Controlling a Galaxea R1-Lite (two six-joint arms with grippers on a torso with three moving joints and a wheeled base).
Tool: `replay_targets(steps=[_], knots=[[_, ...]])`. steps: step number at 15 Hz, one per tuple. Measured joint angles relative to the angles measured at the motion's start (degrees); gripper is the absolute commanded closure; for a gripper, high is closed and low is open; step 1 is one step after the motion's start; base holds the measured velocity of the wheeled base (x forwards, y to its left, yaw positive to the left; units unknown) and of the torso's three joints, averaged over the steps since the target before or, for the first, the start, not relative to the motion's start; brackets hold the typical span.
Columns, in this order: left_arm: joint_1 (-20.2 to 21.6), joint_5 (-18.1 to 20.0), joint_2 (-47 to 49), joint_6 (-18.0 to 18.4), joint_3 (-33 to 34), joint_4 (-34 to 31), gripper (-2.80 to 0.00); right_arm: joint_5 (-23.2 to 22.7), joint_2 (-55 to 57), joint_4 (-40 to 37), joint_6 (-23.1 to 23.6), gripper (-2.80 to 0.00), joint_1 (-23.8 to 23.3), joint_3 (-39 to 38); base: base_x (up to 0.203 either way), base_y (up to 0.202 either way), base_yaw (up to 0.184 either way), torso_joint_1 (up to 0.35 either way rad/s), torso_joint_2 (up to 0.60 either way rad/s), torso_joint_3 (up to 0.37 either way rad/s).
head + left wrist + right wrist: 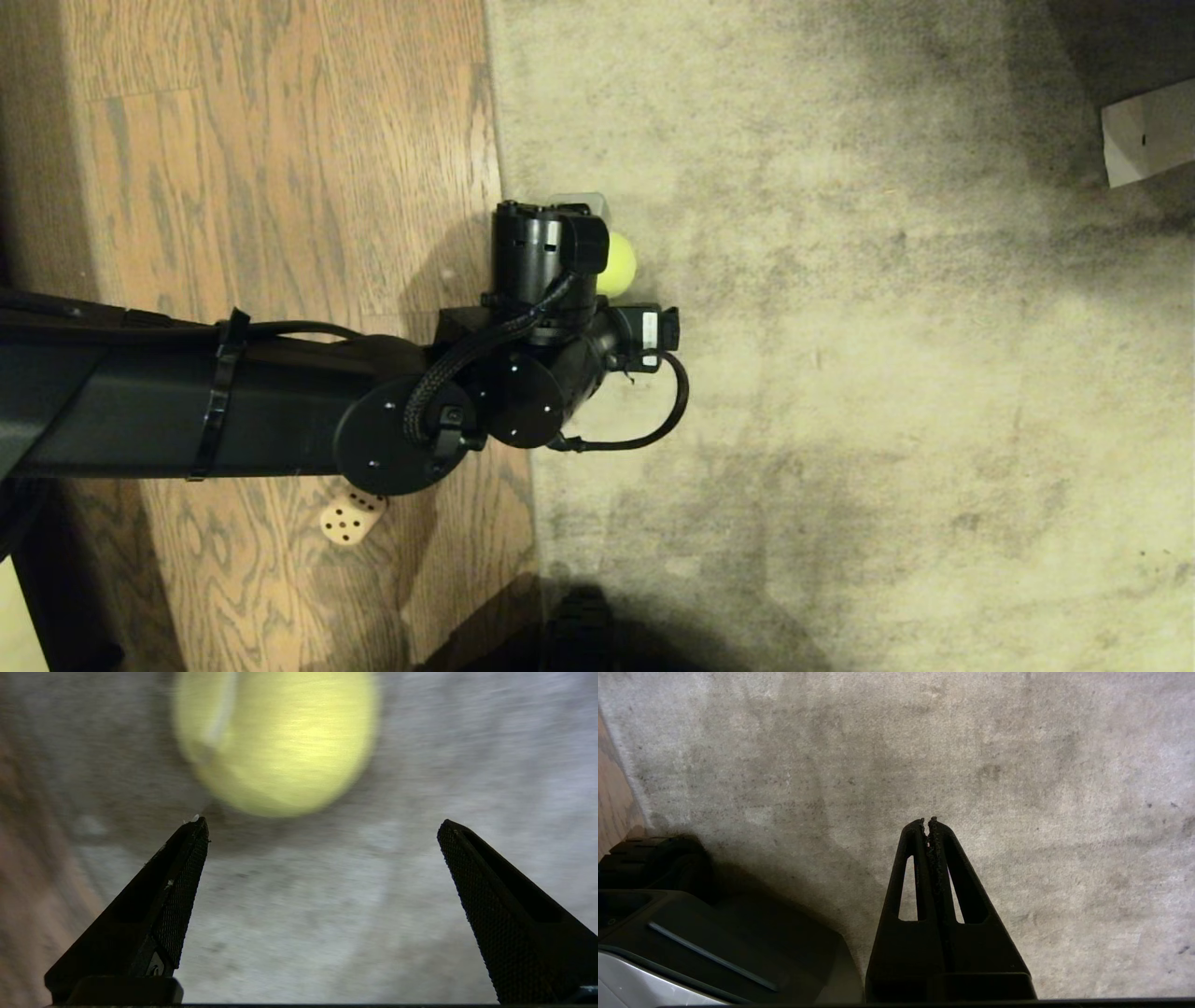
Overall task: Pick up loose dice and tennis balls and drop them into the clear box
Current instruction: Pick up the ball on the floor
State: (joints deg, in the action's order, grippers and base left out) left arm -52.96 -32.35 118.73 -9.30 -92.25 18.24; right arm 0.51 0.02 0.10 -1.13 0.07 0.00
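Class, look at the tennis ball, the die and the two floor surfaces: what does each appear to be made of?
Tennis ball: fuzzy yellow-green felt, matte, with a pale seam. Die: pale tan, smooth with dark pips, perhaps wood or plastic; unclear. Left floor: wood or wood-look boards, with visible grain and plank joints. Right floor: short-pile beige carpet, mottled and matte.

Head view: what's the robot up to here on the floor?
The left gripper is reaching down over the fuzzy yellow-green tennis ball on the pale grey carpet, near its edge with the wood-grain floor. Its jaws stand wide open and the ball is not yet between them. A pale tan die with dark pips lies loose on the wood floor beneath the arm. The right gripper is shut and empty above the carpet. The clear box is partly in view beside the ball.
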Motion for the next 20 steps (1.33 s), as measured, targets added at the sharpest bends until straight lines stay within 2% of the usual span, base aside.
replay_targets(steps=[2, 6, 13, 20], knots=[[0.7, -0.1, 0.6, 0.4, -0.2, 0.2, -2.8, 0.0, 0.0, 0.0, 0.0, 0.0, 0.0, 0.0, 0.0, 0.0, 0.0, 0.0, 0.0, 0.0], [1.5, -0.2, 1.8, 0.8, -1.6, 4.8, -2.8, 0.0, 0.0, 0.0, 0.0, 0.0, 0.0, 0.0, 0.0, 0.0, 0.0, 0.0, 0.0, 0.0], [1.6, -0.6, 3.0, 3.3, -3.1, 6.2, -2.8, 0.0, 0.0, 0.0, 0.0, 0.0, 0.0, 0.0, 0.0, 0.0, 0.0, 0.0, 0.0, 0.0], [2.4, -0.7, 5.3, 4.8, -7.2, 6.5, -2.8, 0.0, 0.0, 0.0, 0.0, 0.0, 0.0, 0.0, 0.0, 0.0, 0.0, 0.0, 0.0, 0.0]])
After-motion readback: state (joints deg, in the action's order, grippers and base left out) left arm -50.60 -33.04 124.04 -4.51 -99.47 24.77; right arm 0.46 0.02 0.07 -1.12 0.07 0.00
